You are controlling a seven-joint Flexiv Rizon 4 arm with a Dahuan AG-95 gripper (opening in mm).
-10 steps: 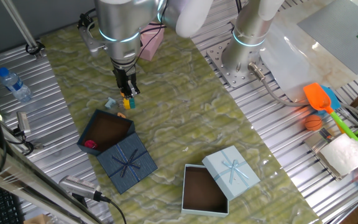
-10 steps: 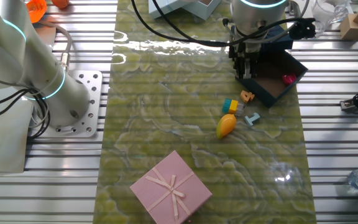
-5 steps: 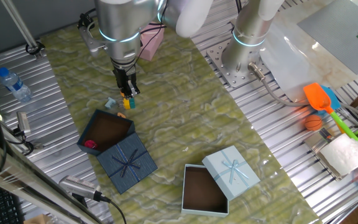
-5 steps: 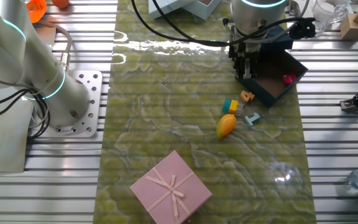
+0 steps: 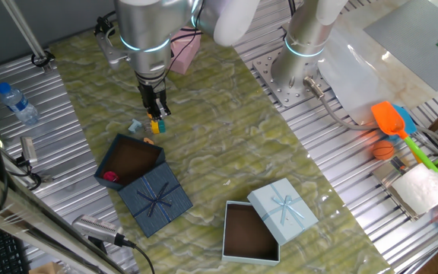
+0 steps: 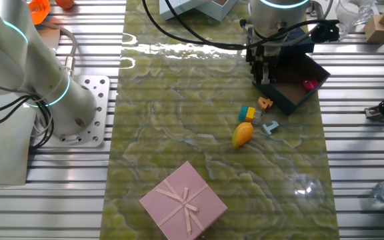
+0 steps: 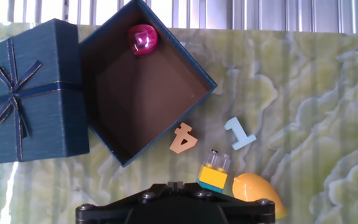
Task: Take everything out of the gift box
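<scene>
The navy gift box (image 5: pixel 131 160) stands open, also in the other fixed view (image 6: pixel 299 83) and the hand view (image 7: pixel 142 81). Its ribboned lid (image 7: pixel 30 93) lies beside it. A red-pink toy (image 7: pixel 142 38) sits in a corner inside the box. Outside on the mat lie an orange "4" (image 7: pixel 183 138), a light blue "1" (image 7: pixel 239 134), a yellow and teal block (image 7: pixel 214 173) and a yellow-orange fruit toy (image 7: pixel 258 191). My gripper (image 5: pixel 156 109) hangs above the mat beside the box, over these toys, with its jaws together and nothing in them.
A pink box (image 6: pixel 184 200) lies at one end of the mat. A light blue box (image 5: pixel 251 230) with a brown inside and its lid (image 5: pixel 284 207) lie at the other end. A second arm's base (image 6: pixel 72 100) stands on the metal table. A water bottle (image 5: pixel 17 103) lies off the mat.
</scene>
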